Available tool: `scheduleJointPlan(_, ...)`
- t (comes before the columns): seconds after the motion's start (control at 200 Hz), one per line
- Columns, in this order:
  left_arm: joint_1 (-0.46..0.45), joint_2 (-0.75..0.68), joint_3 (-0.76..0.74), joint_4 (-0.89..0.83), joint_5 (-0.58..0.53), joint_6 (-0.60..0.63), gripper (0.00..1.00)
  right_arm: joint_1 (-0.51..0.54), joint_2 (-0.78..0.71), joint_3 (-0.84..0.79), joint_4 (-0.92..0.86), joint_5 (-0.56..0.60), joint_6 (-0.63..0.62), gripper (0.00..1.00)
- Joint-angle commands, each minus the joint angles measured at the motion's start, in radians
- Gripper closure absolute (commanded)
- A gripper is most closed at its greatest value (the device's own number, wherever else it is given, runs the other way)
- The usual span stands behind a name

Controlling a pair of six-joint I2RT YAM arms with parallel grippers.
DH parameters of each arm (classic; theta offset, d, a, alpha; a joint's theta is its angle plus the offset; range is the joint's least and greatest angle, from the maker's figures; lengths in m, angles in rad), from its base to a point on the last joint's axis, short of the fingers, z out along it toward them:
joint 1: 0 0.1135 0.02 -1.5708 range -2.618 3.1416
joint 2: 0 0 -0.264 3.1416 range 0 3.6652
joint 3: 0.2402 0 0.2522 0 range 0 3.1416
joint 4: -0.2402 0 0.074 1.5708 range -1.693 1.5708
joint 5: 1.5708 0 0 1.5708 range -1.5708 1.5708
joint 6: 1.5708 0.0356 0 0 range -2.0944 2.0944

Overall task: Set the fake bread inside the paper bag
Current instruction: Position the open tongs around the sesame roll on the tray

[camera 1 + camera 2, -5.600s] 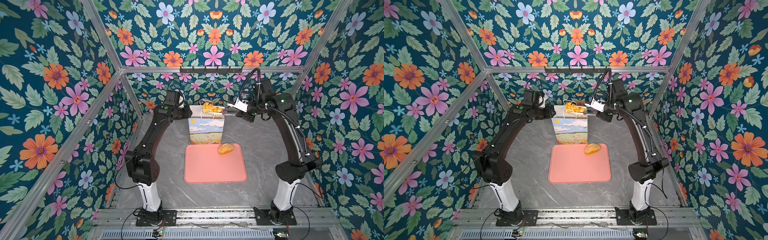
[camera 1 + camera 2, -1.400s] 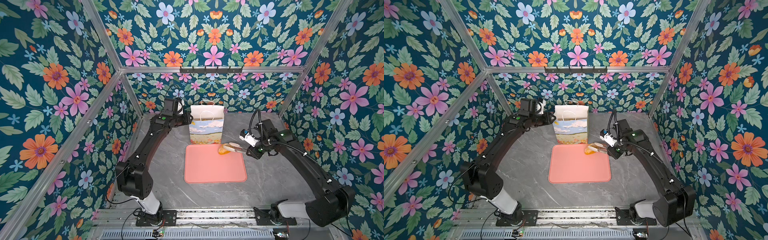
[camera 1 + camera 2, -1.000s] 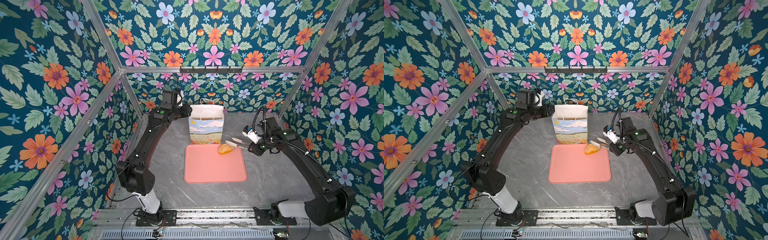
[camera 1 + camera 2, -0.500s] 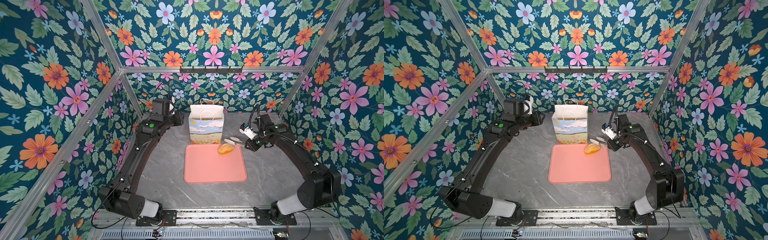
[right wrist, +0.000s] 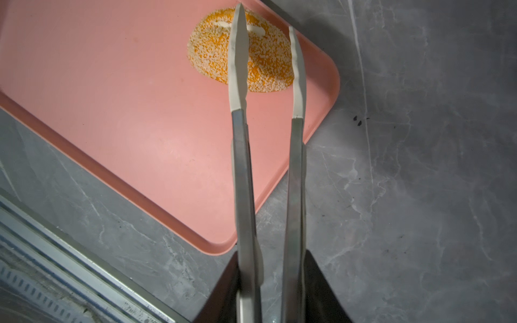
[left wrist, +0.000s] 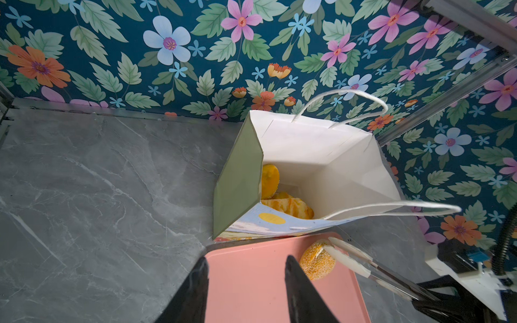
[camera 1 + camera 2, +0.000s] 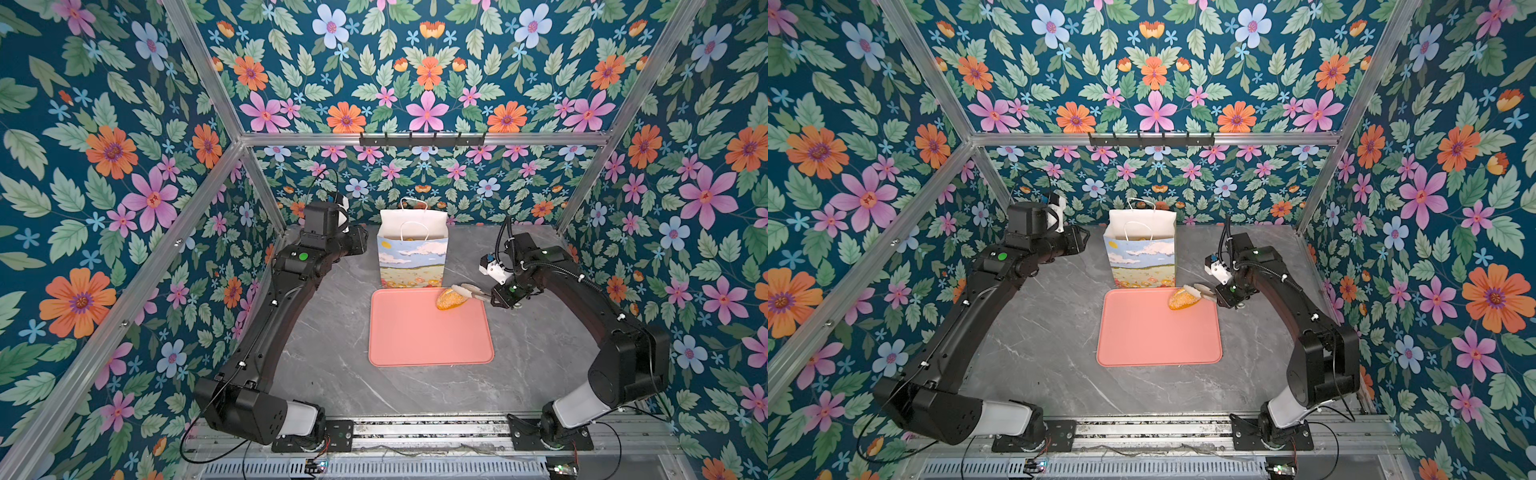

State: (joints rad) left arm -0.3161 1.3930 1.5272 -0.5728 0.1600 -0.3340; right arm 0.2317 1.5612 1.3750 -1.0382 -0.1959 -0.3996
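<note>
One sesame-speckled roll of fake bread (image 7: 451, 300) (image 7: 1182, 300) lies at the far right corner of the pink tray (image 7: 415, 340). My right gripper (image 7: 494, 296) (image 5: 270, 268) is shut on metal tongs (image 5: 240, 139) with white tips. One tip lies across the top of the roll (image 5: 212, 56) and the other sits at its edge. The paper bag (image 7: 411, 262) (image 6: 321, 145) stands upright behind the tray, and golden pieces (image 6: 288, 205) show inside it. My left gripper (image 7: 360, 240) (image 6: 246, 260) hangs open and empty, left of the bag.
The tray (image 7: 1150, 336) lies on a grey marble tabletop (image 7: 332, 374). Flowered walls stand close on three sides. A metal rail (image 7: 415, 432) runs along the front edge. The bag's white cord handles (image 6: 341, 96) stick up above its mouth.
The right arm has brought the tongs down from the bag's mouth onto the roll. The left arm has swung back and higher, away from the bag's left side.
</note>
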Motion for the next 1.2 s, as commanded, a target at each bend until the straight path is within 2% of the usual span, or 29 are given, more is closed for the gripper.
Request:
scheduleJointPlan(0.0,0.0,0.0,-0.01,0.033,0.01,0.007,0.54,0.001,-0.023,0.0,-0.063,-0.073,0.013,0.67)
scheduleJointPlan(0.21,0.002,-0.003,-0.039,0.048,0.013,0.005,0.54,0.04,-0.032,-0.007,-0.106,-0.079,0.032,0.67)
scheduleJointPlan(0.67,0.001,-0.023,-0.078,0.057,0.011,0.009,0.53,0.253,-0.014,0.058,-0.102,-0.055,0.134,0.66)
scheduleJointPlan(0.775,0.002,-0.023,-0.081,0.06,0.022,0.006,0.53,0.264,-0.025,0.071,-0.104,-0.051,0.118,0.65)
scheduleJointPlan(0.95,0.002,-0.037,-0.093,0.06,0.018,0.006,0.53,0.264,-0.066,0.087,-0.131,0.019,0.102,0.65)
scheduleJointPlan(1.195,0.002,-0.043,-0.102,0.063,0.014,0.006,0.53,0.277,-0.159,0.073,-0.187,-0.064,0.09,0.66)
